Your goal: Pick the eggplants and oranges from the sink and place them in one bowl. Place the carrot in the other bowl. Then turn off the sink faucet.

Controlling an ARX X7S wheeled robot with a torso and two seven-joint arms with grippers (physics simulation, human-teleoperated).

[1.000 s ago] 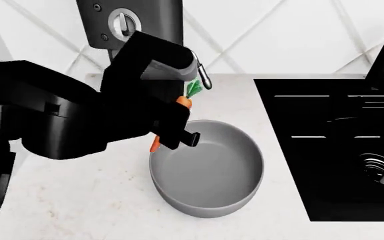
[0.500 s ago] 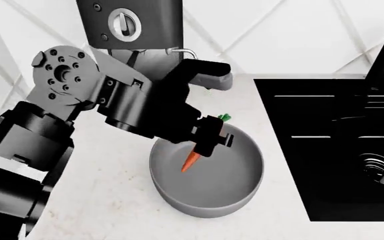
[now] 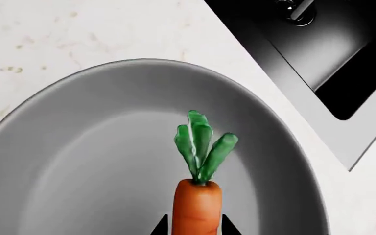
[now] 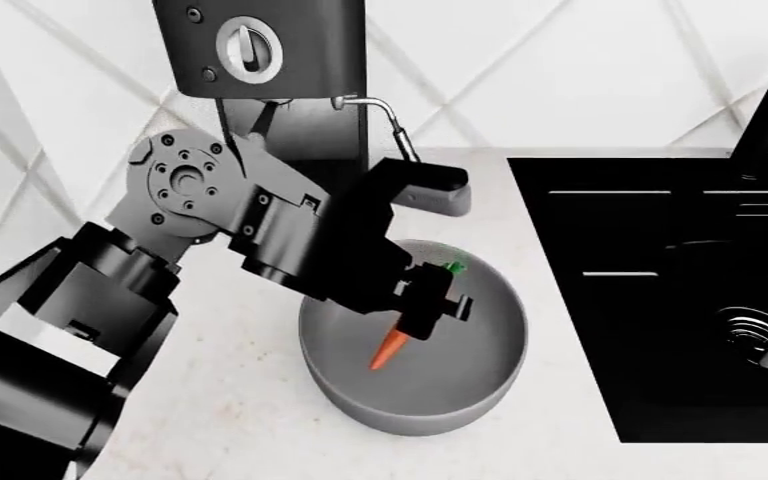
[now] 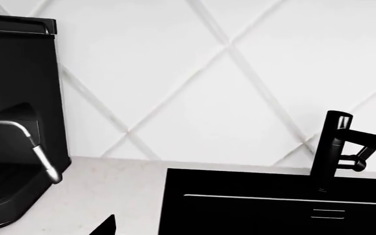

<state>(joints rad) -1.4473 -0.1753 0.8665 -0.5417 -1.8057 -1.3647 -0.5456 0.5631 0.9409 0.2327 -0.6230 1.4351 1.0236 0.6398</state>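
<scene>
1. White marbled counter point(image 4: 224, 400) backed by diamond-patterned white wall tiles point(image 5: 240, 73) carries everything in view.
2. Clamped in the left pincer point(image 4: 427, 300) is the carrot point(image 4: 391, 348): its two fingers press on either side of the orange body, the tip pointing down out of the pincer and the green leafy top point(image 3: 201, 152) sticking out on the other side.
3. Directly under the pincer sits the grey bowl point(image 4: 484, 385); the carrot hangs inside its rim, and whether the tip touches the bowl floor cannot be told.
4. From the left wrist view the carrot's leaves stand out against the bowl's smooth grey inside point(image 3: 96, 161), with a corner of the sink point(image 3: 318, 54) beyond the bowl's rim.
5. Beyond the bowl on the side away from the left arm, well apart from the pincer, lies the black sink basin point(image 4: 664, 300) with its ringed drain point(image 4: 758, 335).
6. Behind the pincer, against the wall, stands a black coffee machine point(image 4: 264, 50) with a thin metal wand point(image 4: 398, 135).
7. At the sink's back edge rises the black faucet point(image 5: 335, 147) with its side lever point(image 5: 361, 156).
8. Only a dark sliver at the right wrist view's edge may belong to the right pincer; whether it is apart or together cannot be told.
</scene>
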